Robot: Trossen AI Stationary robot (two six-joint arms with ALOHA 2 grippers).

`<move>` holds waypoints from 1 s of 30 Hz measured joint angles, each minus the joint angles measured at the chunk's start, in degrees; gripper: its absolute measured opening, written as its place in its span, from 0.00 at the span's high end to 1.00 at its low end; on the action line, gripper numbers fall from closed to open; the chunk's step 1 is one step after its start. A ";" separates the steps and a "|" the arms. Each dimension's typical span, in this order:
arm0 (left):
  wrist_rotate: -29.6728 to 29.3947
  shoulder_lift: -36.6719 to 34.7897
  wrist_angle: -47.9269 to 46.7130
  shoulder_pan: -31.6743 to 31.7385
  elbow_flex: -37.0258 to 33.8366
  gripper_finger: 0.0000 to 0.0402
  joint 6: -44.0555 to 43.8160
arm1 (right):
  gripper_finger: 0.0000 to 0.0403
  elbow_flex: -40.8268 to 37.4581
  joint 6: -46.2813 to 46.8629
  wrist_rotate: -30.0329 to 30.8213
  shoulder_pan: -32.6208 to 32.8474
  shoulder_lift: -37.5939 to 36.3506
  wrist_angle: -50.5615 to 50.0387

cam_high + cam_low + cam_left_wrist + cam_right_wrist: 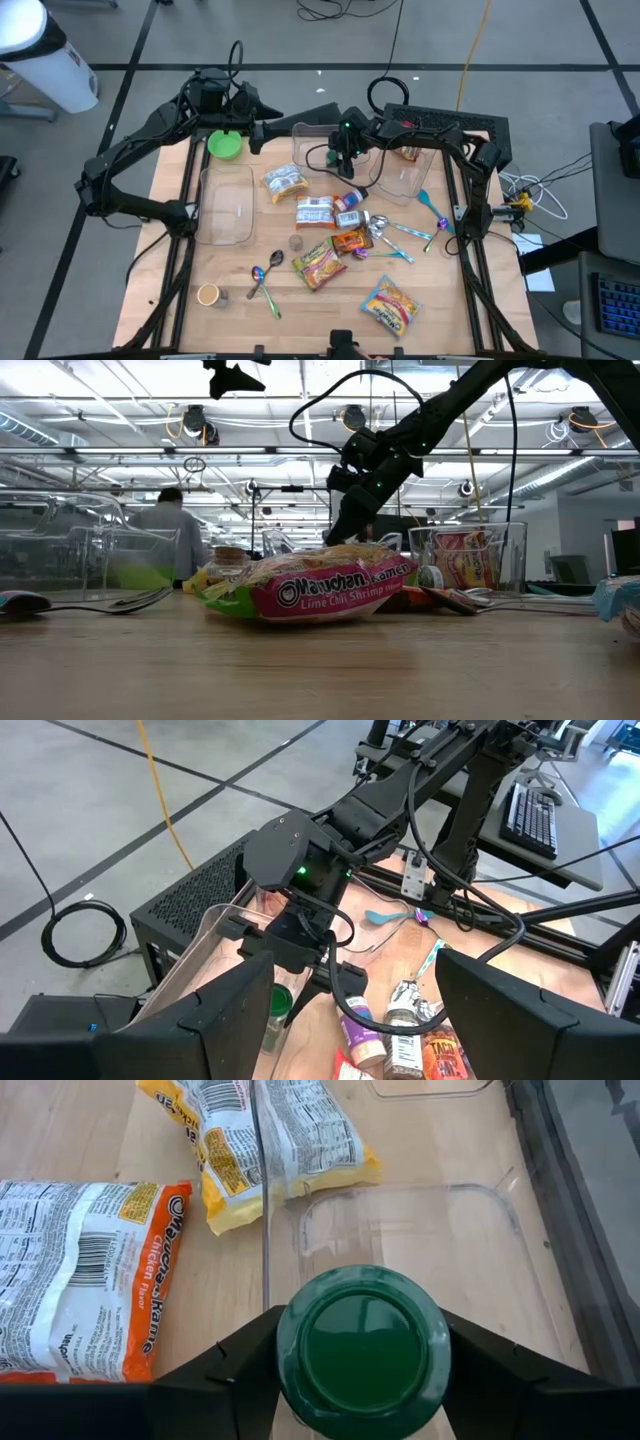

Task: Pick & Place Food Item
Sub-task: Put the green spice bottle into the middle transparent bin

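Because its green lid sits between the right claw's [362, 1370] fingers, the jar [362, 1342] hangs gripped over a clear bin [420, 1230], seemingly for placing; the left claw [355, 1010] waits wide.

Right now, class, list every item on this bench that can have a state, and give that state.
jar: upright, green lid on, gripped.
right end effector: shut on the jar, above the clear tub.
clear tub: open-topped, no lid.
left end effector: open, holding nothing.
pink noodle packet: lying flat.
second tub: upright, packet inside.
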 joint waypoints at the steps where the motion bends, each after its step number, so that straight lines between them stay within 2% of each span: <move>1: 0.00 -0.01 0.00 0.00 0.00 0.30 0.00 | 0.46 0.00 0.04 0.01 0.00 0.00 0.08; 16: 0.00 0.01 0.00 0.00 0.00 0.30 0.02 | 0.35 0.00 1.22 -0.08 -0.02 0.00 0.62; 30: 0.00 -0.01 0.00 0.00 0.00 0.30 -0.28 | 0.34 -0.09 3.06 -0.12 0.76 -2.34 2.49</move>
